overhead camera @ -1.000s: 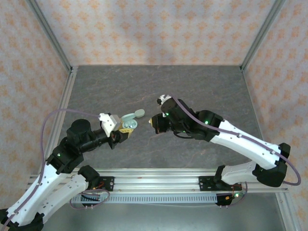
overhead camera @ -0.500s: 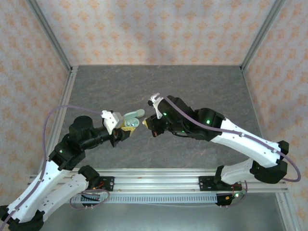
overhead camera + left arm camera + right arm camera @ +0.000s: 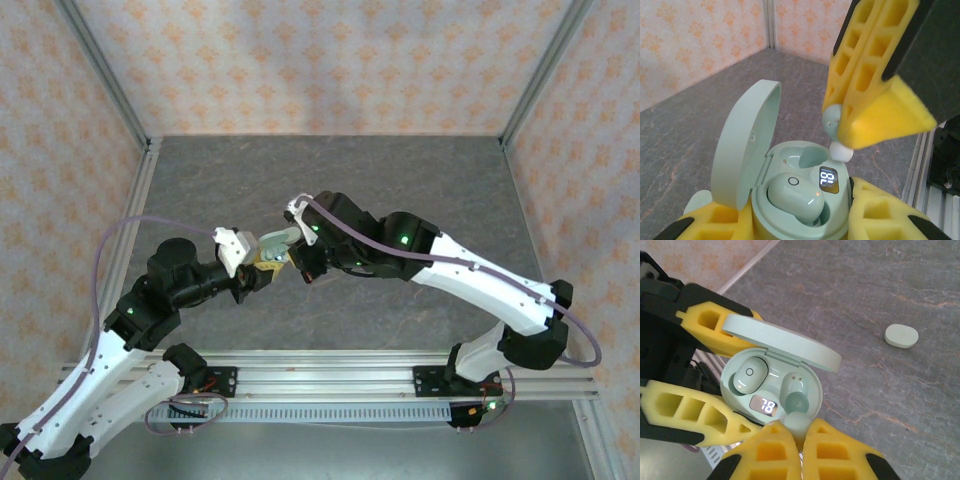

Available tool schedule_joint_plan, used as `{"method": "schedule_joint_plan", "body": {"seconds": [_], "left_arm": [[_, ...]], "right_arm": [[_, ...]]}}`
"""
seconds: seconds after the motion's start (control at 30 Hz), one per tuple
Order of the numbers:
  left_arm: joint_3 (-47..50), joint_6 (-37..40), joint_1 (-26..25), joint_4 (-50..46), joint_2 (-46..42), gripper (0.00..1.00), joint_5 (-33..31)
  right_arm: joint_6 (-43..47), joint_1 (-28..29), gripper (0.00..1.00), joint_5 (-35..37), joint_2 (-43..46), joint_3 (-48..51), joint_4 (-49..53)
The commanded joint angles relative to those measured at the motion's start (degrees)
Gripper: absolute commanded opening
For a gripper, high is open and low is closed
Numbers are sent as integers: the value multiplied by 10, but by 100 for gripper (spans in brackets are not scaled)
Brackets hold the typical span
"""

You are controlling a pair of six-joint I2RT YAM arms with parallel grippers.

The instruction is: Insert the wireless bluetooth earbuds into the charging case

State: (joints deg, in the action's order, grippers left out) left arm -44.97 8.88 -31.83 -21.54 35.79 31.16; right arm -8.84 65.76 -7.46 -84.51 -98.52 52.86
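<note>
From above, the charging case (image 3: pixel 274 242) sits just left of the middle of the grey table (image 3: pixel 420 180). It is pinched by the left gripper (image 3: pixel 262 272), which reaches in from 8 o'clock. The right gripper (image 3: pixel 296 262) comes in from 3 o'clock, its tips just beside the case. In the left wrist view the case is clamped between the two yellow fingers at 6 o'clock, with its lid (image 3: pixel 742 145) swung open and standing at 10 o'clock of the base. One pale green earbud (image 3: pixel 796 197) lies seated in the near socket, and a lit display (image 3: pixel 828 179) glows on the rim at 3 o'clock of it. The far socket (image 3: pixel 802 156) is empty. The right gripper comes down from 1 o'clock, its jaws pressed together on a second earbud (image 3: pixel 833 120), whose white tip hangs just above the case rim by the display. In the right wrist view that second earbud is held at 6 o'clock between the yellow fingers, just short of the empty socket; whether it touches the case I cannot tell. A small pale oval piece (image 3: pixel 901 335) lies on the table at 2 o'clock, well apart from the case.
</note>
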Motion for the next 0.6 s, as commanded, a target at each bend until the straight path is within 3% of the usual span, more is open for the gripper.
{"method": "schedule_joint_plan", "body": {"seconds": [0.0, 0.57], "left_arm": [[-21, -6, 2, 28, 0, 15, 14], [-12, -12, 2, 33, -3, 15, 16]], "right_arm": [[21, 4, 7, 1, -13, -26, 37], [44, 4, 7, 43, -51, -70, 58]]}}
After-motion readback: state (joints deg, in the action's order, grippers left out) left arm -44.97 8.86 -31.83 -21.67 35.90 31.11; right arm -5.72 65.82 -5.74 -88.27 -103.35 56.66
